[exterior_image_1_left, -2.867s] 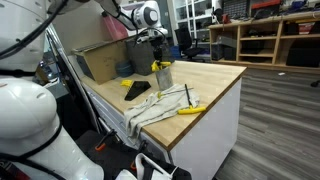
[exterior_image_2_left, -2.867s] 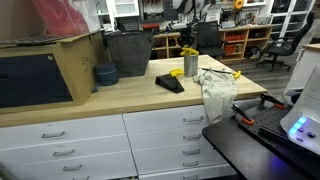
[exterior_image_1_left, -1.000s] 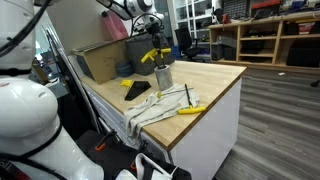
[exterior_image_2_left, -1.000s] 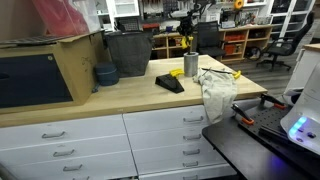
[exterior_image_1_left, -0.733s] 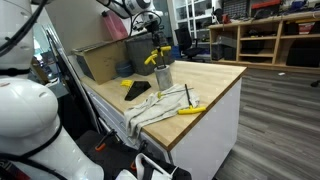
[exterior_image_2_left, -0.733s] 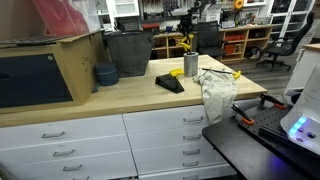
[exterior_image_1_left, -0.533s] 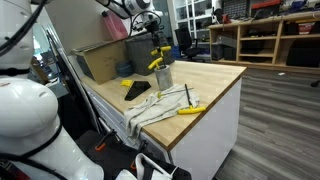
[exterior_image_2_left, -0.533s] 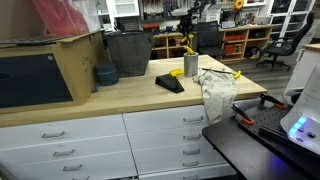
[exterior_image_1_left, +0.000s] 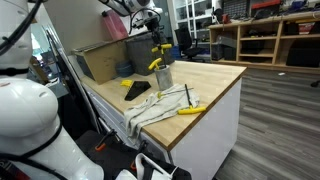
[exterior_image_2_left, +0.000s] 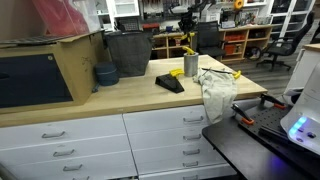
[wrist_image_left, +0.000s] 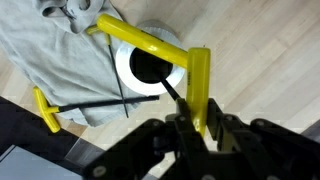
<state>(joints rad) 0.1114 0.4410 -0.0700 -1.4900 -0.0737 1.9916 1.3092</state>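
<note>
My gripper (wrist_image_left: 200, 125) is shut on the yellow handle of a T-handle tool (wrist_image_left: 201, 85). The tool's black shaft points down into the metal cup (wrist_image_left: 148, 70) below it. In both exterior views the gripper (exterior_image_1_left: 156, 44) (exterior_image_2_left: 186, 37) hangs just above the cup (exterior_image_1_left: 164, 76) (exterior_image_2_left: 191, 66) with the yellow tool (exterior_image_1_left: 156, 61) (exterior_image_2_left: 188, 48) under it. A second yellow-handled tool (wrist_image_left: 45, 110) (exterior_image_1_left: 190, 109) lies on the grey cloth (wrist_image_left: 50, 50) (exterior_image_1_left: 160, 105) (exterior_image_2_left: 216, 90) beside the cup.
A black flat object (exterior_image_1_left: 138, 91) (exterior_image_2_left: 170, 83) lies on the wooden counter (exterior_image_1_left: 215, 75) near the cup. Behind stand a dark bin (exterior_image_2_left: 128, 52), a blue bowl (exterior_image_2_left: 105, 73) and a cardboard box (exterior_image_2_left: 40, 70). The cloth hangs over the counter's edge.
The gripper has risen from the cup with the yellow tool in its grip. Over the last second the tool has swung slightly and now hangs over the cup.
</note>
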